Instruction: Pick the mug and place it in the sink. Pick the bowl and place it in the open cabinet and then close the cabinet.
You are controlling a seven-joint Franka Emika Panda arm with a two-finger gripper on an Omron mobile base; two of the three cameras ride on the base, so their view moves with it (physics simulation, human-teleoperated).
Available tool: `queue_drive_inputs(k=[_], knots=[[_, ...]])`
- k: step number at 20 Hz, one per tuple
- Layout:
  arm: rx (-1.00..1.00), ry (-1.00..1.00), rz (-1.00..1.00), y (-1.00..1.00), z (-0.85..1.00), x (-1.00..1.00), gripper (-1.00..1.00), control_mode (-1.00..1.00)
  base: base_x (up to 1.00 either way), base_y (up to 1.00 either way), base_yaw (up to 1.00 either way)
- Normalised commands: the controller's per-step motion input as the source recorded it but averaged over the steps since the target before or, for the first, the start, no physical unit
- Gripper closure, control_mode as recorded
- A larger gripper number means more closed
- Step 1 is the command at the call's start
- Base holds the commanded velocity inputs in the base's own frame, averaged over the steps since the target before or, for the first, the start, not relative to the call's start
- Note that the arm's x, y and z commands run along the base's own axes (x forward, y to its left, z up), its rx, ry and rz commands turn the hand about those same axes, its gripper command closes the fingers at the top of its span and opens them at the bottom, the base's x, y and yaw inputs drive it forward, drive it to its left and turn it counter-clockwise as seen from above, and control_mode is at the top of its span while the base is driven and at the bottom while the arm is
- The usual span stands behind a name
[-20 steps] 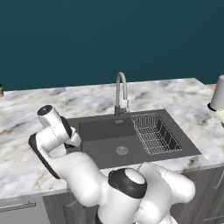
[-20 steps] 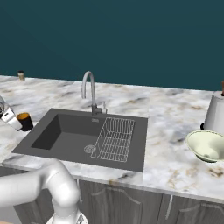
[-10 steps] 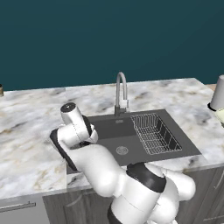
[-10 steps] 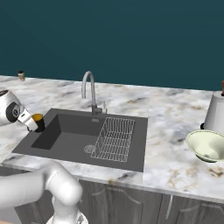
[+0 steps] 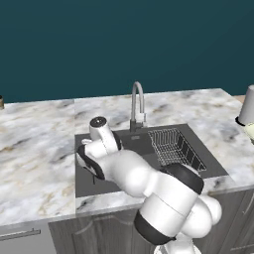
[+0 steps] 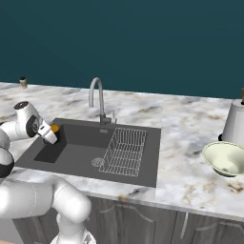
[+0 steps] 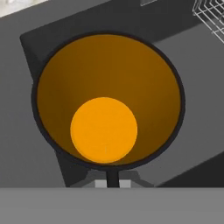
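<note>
The black mug (image 7: 105, 100) with its orange-yellow inside fills the hand view, seen from straight above. My gripper (image 7: 112, 178) is shut on its handle at the bottom edge. From the right base view the mug (image 6: 55, 128) hangs in the gripper (image 6: 50, 134) over the left end of the dark grey sink (image 6: 71, 157), above its floor. In the left base view my own arm hides the mug above the sink (image 5: 134, 145). The cream-white bowl (image 6: 226, 158) rests on the counter far right. The grey cabinet doors are in view under the counter.
A curved faucet (image 6: 97, 97) stands behind the basin, and a wire rack (image 6: 125, 151) fills its right side. A tall grey-white cup-like object (image 6: 236, 123) stands behind the bowl. A small jar (image 6: 22, 82) sits at the far left back of the marble counter.
My arm has swung to the right with the mug in it, from the counter left of the sink to over the basin's left end.
</note>
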Motion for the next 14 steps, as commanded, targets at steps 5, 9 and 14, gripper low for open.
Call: queue_drive_inputs(k=[5,9,14], knots=[[0.00,0.00,0.00,-0.20,-0.16,0.36,1.00,-1.00,0.00,0.00,0.00],[0.01,0.00,0.00,-0.13,-0.16,0.33,1.00,-1.00,0.00,0.00,0.00],[0.00,0.08,-0.05,-0.04,-0.01,0.27,1.00,-1.00,0.00,0.00,0.00]])
